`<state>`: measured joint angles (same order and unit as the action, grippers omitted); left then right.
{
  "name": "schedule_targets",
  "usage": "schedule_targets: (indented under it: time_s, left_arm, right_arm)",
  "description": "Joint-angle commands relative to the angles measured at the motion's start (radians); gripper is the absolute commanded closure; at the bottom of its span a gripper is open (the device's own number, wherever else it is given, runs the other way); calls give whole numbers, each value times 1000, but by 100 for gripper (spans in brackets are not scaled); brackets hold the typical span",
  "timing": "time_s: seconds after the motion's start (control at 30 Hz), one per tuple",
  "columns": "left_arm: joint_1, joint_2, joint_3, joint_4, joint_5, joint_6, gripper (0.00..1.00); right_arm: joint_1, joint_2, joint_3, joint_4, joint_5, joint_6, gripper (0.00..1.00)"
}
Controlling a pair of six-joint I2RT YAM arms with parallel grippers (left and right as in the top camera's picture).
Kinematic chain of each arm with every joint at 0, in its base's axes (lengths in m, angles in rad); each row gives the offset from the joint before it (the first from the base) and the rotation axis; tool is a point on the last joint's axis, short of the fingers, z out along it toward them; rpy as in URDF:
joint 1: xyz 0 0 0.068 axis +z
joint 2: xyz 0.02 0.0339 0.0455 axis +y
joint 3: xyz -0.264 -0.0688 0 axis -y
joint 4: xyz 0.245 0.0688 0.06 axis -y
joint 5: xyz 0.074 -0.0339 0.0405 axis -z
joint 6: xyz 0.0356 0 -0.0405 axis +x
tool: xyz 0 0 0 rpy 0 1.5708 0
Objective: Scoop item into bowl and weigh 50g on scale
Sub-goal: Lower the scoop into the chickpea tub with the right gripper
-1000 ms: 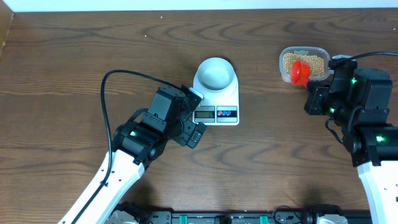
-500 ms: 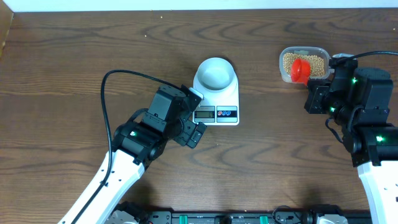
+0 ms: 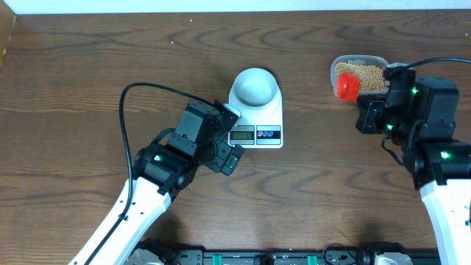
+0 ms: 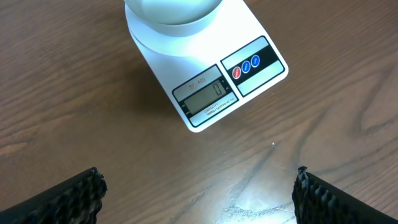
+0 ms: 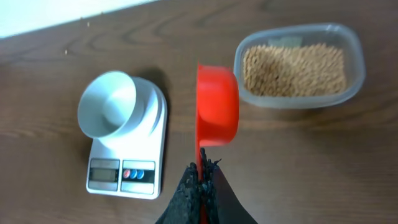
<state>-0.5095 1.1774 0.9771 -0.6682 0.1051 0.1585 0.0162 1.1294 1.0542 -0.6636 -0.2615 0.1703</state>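
Red plastic scoop [image 5: 217, 106], clamped in the right gripper [image 5: 200, 173], beside the clear tub [image 5: 356, 68] of small tan beans [image 5: 292, 62] near the far right corner; pale blue-grey bowl [image 3: 255, 87] sits empty on the flat white scale [image 3: 276, 118] reading zero; left gripper [image 4: 199, 196] gapes, empty; nothing weighed yet.

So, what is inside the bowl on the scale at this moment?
Nothing: the bowl shows only its bare pale inside. The scale under it reads 0. Nothing covers the bowl from above, so no part of its inside is hidden.

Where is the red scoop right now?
Overhead, the red scoop is on the right side, held by the right hand at the left edge of the clear tub, right of the scale.
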Motion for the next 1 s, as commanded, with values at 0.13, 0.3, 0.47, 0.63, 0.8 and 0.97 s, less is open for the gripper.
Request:
schedule_targets:
  time_s: [0.13,0.3,0.47,0.63,0.8,0.97]
  left_arm:
    - [2,6,10,3,-8,13,2]
    - [2,6,10,3,-9,13,2]
    - [2,6,10,3,-9,13,2]
    - [2,6,10,3,-9,13,2]
    - [2,6,10,3,-8,13,2]
    - [2,6,10,3,-9,13,2]
  right_arm:
    - [-11,144,195,-129,-7,-81,99]
    - [-11,295,391,-248,66,-124,99]
    - [-44,410,503,-261,156,-146,99]
    - [-105,486,513,-225,159,-266,99]
    - [-134,539,513,-198,159,-333,99]
    - [-140,600,513,-195,158,-336,99]
